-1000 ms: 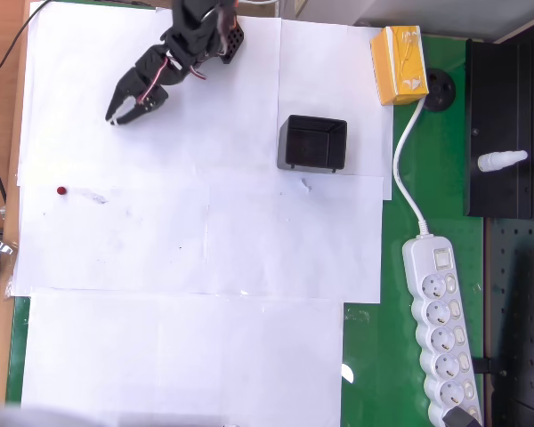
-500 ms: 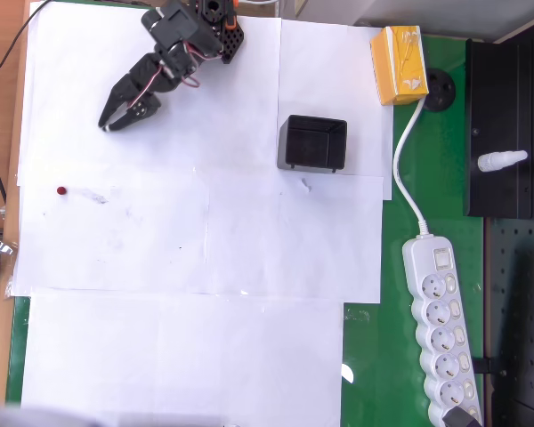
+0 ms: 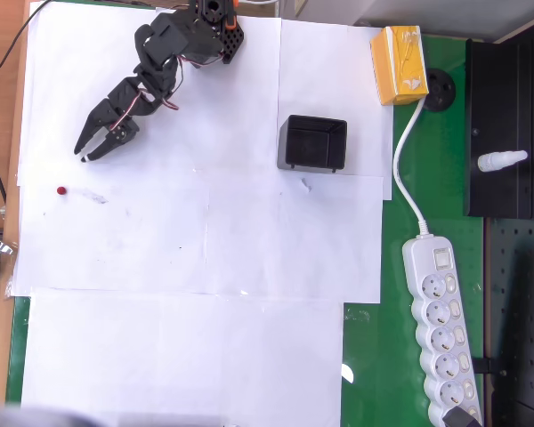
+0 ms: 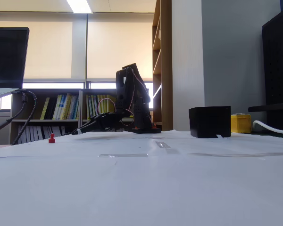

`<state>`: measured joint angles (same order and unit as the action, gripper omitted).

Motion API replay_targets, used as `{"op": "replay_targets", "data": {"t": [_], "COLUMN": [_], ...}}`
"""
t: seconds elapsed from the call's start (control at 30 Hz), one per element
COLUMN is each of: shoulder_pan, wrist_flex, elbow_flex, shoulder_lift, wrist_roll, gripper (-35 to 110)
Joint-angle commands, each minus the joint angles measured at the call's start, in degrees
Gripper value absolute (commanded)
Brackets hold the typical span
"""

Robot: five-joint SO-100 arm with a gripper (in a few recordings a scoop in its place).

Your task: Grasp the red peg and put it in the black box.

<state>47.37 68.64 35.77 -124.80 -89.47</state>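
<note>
Over the last second the arm has swung outward and toward the left side of the overhead view, stretching further from its base at the top of the white paper. A second ago the end effector sat higher and further right; half a second ago it was partway along; now the end effector (image 3: 88,151) is nearer the red peg (image 3: 61,190), though a clear gap of bare paper remains between them. Nothing else has moved: the peg, the black box (image 3: 312,143), the yellow carton (image 3: 399,65) and the white power strip (image 3: 440,331) lie where they were.

The end effector points down and to the left in the overhead view, its two fingers close together with a narrow slit between the tips. It holds nothing. In the fixed view the end effector (image 4: 78,133) hangs low over the surface (image 4: 141,188), tilted slightly downward, tip just above the paper; whether it touches the paper cannot be told.

The red peg (image 4: 52,138) stands upright on the paper, to the left of the end effector's tip in the fixed view and apart from it. The black box (image 4: 210,121) sits well apart on the right, opening upward, with the yellow carton (image 4: 240,123) just behind it.
</note>
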Motion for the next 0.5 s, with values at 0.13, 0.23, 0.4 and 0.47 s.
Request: {"op": "replay_targets", "data": {"t": [0.13, 0.23, 0.4, 0.47], "shoulder_pan": [0.5, 0.4, 0.3, 0.0], "wrist_flex": [-2.0, -4.1, -8.8, -9.5], "elbow_flex": [1.6, 3.8, 7.9, 10.0], "shoulder_lift": [0.2, 0.3, 0.1, -0.4], "wrist_roll": [-1.9, -1.7, -3.2, -2.5], "gripper": [36, 41, 48, 48]}}
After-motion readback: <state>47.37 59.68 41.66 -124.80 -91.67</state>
